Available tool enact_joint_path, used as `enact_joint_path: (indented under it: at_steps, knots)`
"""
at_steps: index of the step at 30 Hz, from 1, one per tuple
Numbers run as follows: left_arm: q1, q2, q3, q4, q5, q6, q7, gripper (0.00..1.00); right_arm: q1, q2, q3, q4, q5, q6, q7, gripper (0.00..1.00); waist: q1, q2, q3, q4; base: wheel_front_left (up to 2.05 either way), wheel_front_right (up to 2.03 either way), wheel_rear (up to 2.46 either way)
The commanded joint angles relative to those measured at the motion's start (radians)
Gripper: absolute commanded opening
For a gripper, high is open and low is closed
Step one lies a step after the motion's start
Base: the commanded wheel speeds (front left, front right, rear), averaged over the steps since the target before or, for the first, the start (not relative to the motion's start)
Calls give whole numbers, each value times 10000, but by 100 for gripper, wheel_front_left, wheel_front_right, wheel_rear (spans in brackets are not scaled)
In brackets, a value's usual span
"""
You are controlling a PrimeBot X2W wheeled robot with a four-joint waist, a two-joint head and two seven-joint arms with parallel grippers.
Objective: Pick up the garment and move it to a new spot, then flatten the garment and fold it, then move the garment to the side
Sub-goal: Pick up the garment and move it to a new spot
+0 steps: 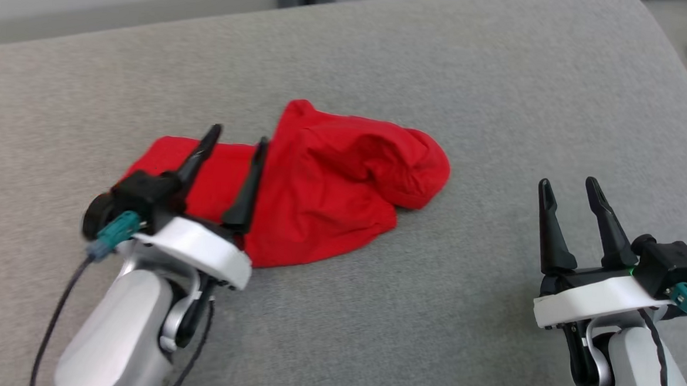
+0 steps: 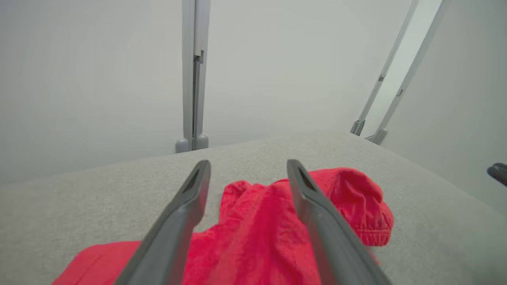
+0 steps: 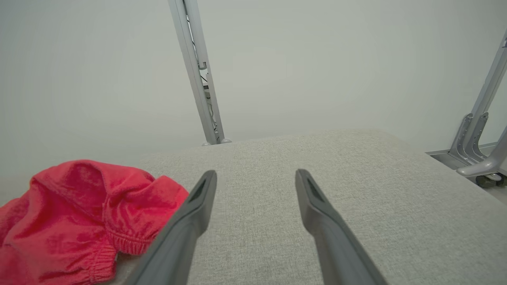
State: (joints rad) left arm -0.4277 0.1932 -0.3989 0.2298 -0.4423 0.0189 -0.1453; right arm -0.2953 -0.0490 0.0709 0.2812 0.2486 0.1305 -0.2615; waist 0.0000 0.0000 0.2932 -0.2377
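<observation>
A crumpled red garment (image 1: 332, 180) lies on a grey fabric-covered table (image 1: 501, 95), a little left of the middle. Its left part lies flat, and its right part is bunched into a rounded heap with a gathered hem. The left end effector (image 1: 237, 143) is over the garment's left part, its two dark fingers spread wide and pointing away from the robot. In the left wrist view this end effector (image 2: 248, 164) has the garment (image 2: 257, 229) below and between its open fingers, with nothing clamped. The right end effector (image 1: 568, 184) is well to the right of the garment, over bare table, also spread wide and holding nothing. In the right wrist view the right end effector (image 3: 255, 174) points across the table (image 3: 356, 190), with the garment (image 3: 79, 206) at the lower left. Grey metal posts (image 3: 200, 71) stand behind the table against a pale wall.
</observation>
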Motion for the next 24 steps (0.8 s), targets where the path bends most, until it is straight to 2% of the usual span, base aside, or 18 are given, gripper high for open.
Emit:
enact_joint_path:
  at_steps: [1,6,14,24]
  knots:
    - [184,92,155,53,-129,94,-93,100,114,-42,-64,46,-65,3,-46,100,0,0,-549,614,0,0,0]
    - [848,486,985,250,-508,454,-534,100,324,-47,-267,49,-335,5,133,100,0,0,-1007,1310,0,0,0]
    - [2078,1117,2009,171,-866,793,-948,100,716,-42,-374,-176,-482,5,531,100,0,0,-1620,2074,0,0,0]
    - [3796,1553,2012,-881,-427,1280,-942,100,1389,-45,-314,-426,-551,3,936,100,0,0,-2479,2194,0,0,0]
